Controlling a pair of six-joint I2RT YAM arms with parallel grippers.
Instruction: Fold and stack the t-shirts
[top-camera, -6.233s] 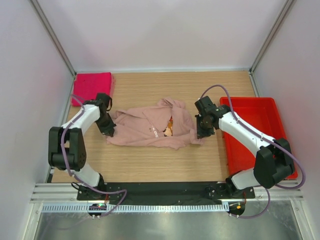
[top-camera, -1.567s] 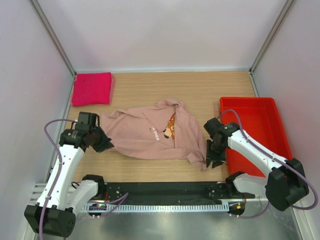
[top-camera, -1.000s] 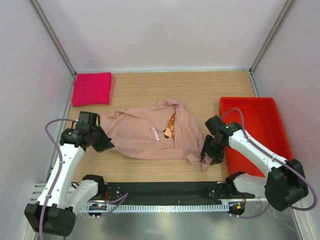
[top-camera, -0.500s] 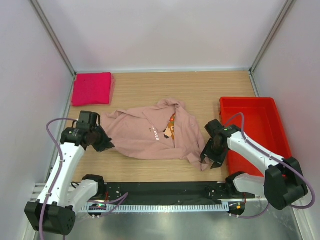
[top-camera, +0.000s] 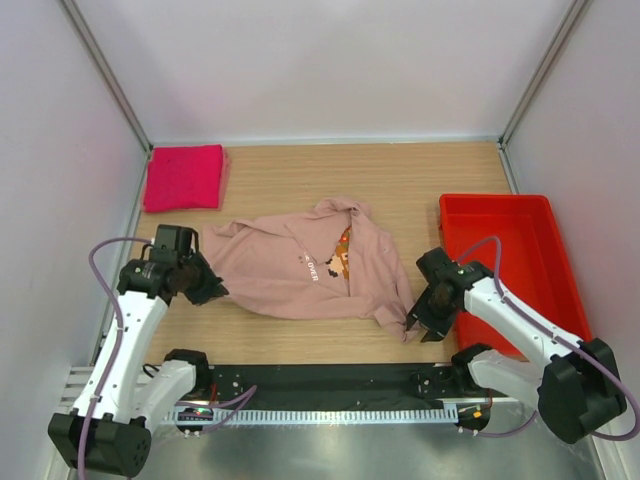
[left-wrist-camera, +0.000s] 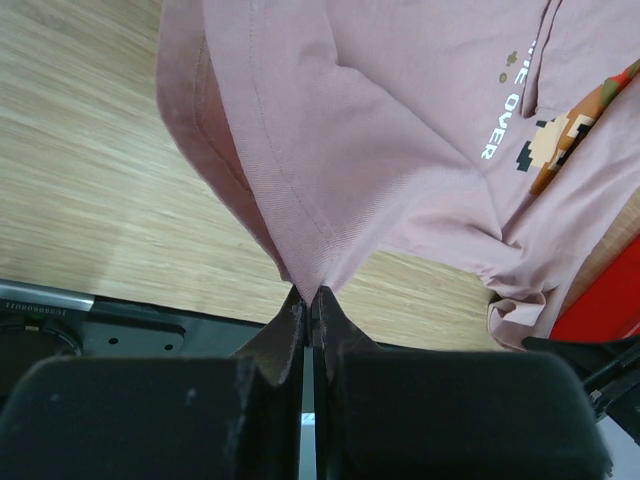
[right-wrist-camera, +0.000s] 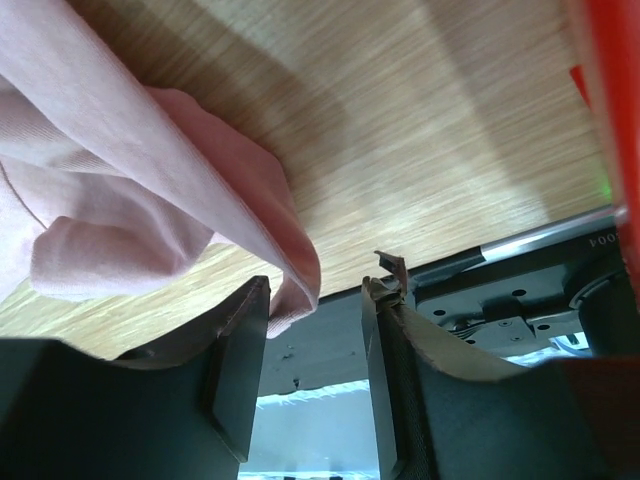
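Light wood-grain surface (top-camera: 420, 180), boxed in on three sides by plain white walls (top-camera: 320, 60). Slim metal posts (top-camera: 105, 75) at both back corners. Along the near edge, a black mounting plate (top-camera: 320, 382), then a white slotted strip (top-camera: 330, 416) and brushed metal sheet (top-camera: 320, 455). Wood grain running side to side across the top view. Lit softly and evenly; only faint shadows.

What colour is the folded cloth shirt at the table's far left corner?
The folded cloth shirt is bright magenta-pink; top external view shows it best.
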